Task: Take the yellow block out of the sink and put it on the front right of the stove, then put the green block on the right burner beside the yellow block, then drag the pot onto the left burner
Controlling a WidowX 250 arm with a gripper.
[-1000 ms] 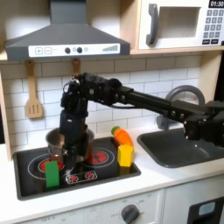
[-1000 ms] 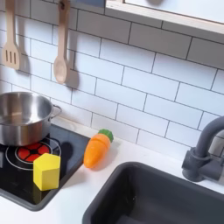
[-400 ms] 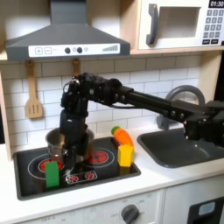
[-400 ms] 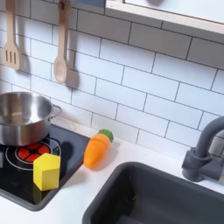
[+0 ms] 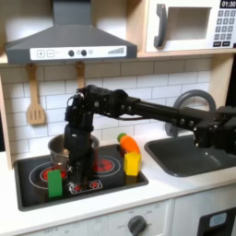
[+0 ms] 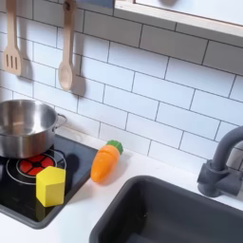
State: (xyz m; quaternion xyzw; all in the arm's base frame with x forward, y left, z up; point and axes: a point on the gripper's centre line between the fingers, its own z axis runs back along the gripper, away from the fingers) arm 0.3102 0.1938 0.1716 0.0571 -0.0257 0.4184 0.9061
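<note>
The black stove (image 5: 28, 195) holds the green block (image 5: 55, 182), upright at the front of the left burner (image 5: 39, 171). At the stove's front right corner stands the yellow block (image 5: 132, 164), (image 6: 50, 185), beside the right burner (image 5: 104, 167), (image 6: 31, 167). The steel pot (image 5: 58, 147), (image 6: 24, 128) sits at the back of the stove. My gripper (image 5: 77, 170) points down just in front of the pot's right side, between the burners. Its dark fingers blend into the stove, so their state is unclear.
An orange carrot toy (image 5: 129, 144), (image 6: 106, 161) lies behind the yellow block at the stove's right edge. The sink (image 5: 189, 155), (image 6: 171, 216) and faucet (image 5: 189, 100), (image 6: 224, 161) are to the right in both exterior views. A slotted spatula and a spoon (image 6: 65, 59) hang on the tiled wall.
The arm has shifted a little down. The pot and both blocks have not moved.
</note>
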